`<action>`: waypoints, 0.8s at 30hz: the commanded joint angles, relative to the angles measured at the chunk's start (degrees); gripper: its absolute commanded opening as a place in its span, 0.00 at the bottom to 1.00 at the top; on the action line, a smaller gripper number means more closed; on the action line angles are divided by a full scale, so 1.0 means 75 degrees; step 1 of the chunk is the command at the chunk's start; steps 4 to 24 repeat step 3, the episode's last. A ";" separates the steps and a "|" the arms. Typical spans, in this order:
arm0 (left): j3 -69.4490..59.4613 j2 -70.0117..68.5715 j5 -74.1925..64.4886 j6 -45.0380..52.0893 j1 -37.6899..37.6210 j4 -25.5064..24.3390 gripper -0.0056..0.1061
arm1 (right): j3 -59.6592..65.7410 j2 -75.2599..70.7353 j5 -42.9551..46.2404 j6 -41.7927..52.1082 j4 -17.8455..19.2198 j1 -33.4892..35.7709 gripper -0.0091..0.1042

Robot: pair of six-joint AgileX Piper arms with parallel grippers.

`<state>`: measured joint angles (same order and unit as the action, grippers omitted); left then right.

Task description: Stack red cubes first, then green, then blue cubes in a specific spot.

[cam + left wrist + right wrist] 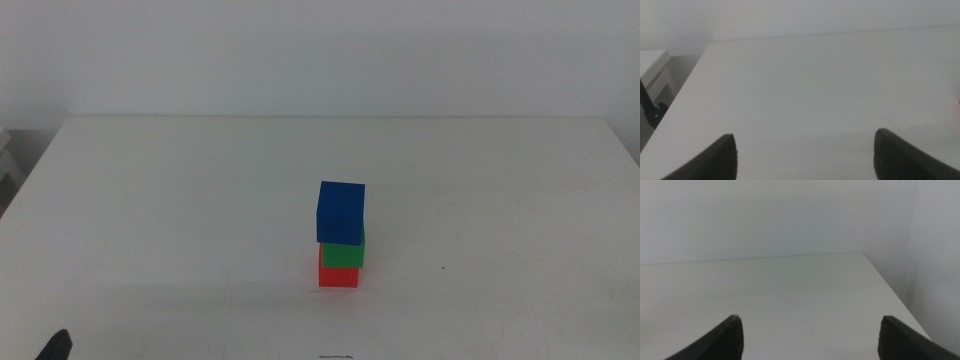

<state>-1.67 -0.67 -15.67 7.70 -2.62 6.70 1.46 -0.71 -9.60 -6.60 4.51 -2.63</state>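
A: Stack status?

B: Three cubes in one column on the white worktop (180,200), a little right of centre and nearer the front edge than the back. Red cube (338,276) at the base, sitting on the worktop. Green cube (343,254) on top of it, nudged slightly right. Blue cube (340,212) on top, turned a touch so it overhangs the green one on the left. All three touching, column upright.

A: Left pincer?

B: Left pincer (805,155) spread wide, jaws well apart, nothing between them but bare worktop. It touches nothing. In the middle view only a dark tip shows at the front left corner, well apart from the stack.

A: Right pincer?

B: Right pincer (810,335) likewise wide apart and empty, looking across bare worktop toward the far right corner and the wall behind. Not seen in the middle view.

A: Any cube in the wrist views?

B: Only a sliver of the red one, at the right edge of the left wrist view.
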 commanded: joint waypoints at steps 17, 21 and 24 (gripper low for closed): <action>0.0023 -0.0176 0.0568 -0.0003 0.0007 0.0061 0.89 | -0.0108 -0.0150 0.0575 0.0014 0.0039 -0.0031 0.83; 0.0023 -0.0176 0.0568 -0.0003 0.0007 0.0061 0.89 | -0.0108 -0.0150 0.0575 0.0014 0.0039 -0.0031 0.83; 0.0023 -0.0176 0.0568 -0.0003 0.0007 0.0061 0.89 | -0.0108 -0.0150 0.0575 0.0014 0.0039 -0.0031 0.83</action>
